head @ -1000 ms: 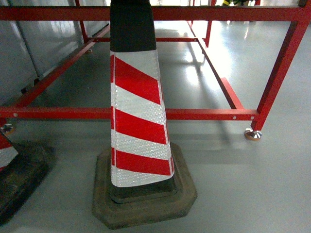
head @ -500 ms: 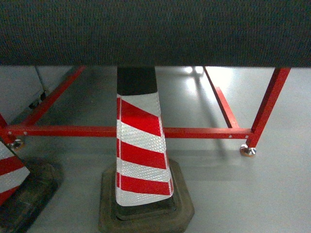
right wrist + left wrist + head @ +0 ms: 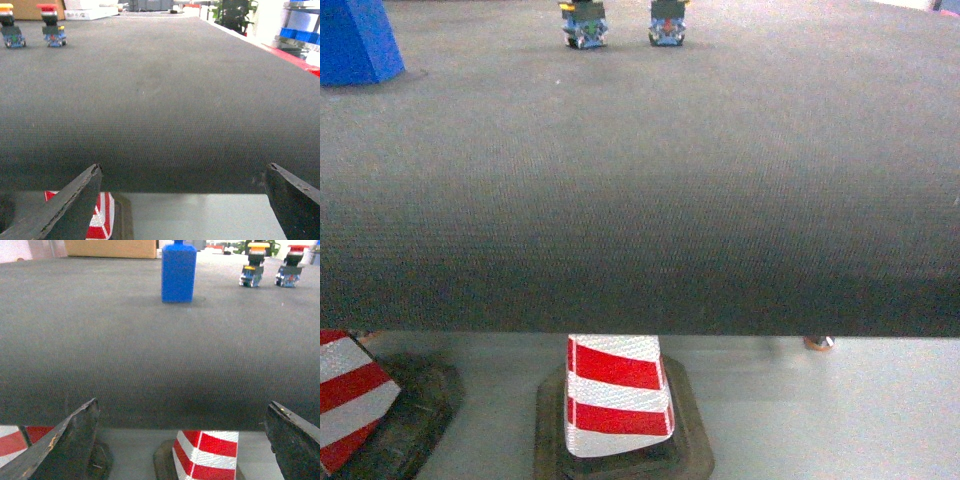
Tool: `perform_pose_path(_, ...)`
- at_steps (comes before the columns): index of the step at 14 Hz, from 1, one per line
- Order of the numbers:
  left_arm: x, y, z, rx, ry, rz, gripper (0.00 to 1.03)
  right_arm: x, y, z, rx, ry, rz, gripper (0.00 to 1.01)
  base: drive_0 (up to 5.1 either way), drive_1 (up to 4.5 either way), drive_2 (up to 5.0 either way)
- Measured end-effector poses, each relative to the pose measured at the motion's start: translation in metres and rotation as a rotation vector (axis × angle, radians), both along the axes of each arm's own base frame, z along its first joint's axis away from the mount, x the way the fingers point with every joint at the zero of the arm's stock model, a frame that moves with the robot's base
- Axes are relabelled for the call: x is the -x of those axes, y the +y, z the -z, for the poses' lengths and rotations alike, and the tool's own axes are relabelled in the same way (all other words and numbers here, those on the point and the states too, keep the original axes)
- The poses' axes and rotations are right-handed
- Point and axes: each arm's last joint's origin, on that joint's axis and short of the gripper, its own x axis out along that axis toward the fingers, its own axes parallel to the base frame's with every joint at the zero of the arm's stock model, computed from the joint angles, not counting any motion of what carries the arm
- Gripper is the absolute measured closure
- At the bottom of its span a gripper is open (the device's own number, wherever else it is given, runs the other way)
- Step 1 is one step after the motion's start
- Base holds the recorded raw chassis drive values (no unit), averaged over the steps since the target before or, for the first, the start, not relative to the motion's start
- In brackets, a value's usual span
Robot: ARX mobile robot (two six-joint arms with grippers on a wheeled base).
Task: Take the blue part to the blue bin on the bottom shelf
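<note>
Currently I am at the approach step: neither arm has engaged anything, and the blue block-shaped part with a narrow neck (image 3: 178, 273) stands upright on the dark grey woven-textured work surface (image 3: 650, 190), well apart from both claws. In the head view this blue part (image 3: 356, 42) sits at the far left edge of the surface.

The left gripper (image 3: 182, 440) has its two dark, worn fingers (image 3: 65, 440) spread wide and holds nothing. The right gripper (image 3: 182, 202) is likewise spread wide and empty. Both hang at the near edge of the surface, above the pale floor.

Two small push-button switch assemblies (image 3: 625, 25) stand side by side farther back, right of the blue part; one has a yellow cap, the other a red one. Below the near edge, a red-and-white striped traffic cone on a dark rubber base (image 3: 618, 395) stands on the floor.

Blue bins on a shelf are visible at the far right edge of the right wrist view.

Next, I judge the left arm should advance toward the blue part, centre its fingers around the body, and close. Going to the bin comes afterwards.
</note>
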Motion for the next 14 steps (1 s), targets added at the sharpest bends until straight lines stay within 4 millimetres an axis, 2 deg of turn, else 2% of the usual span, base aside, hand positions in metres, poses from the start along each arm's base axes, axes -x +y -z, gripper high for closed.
perform_pose_path(14,0.0000,0.0000,-0.0005,0.000,-0.004,-0.001,0.05,0.0000,0.0000,0.0000,0.002,0.000,-0.001,0.03,0.0,0.00,0.0)
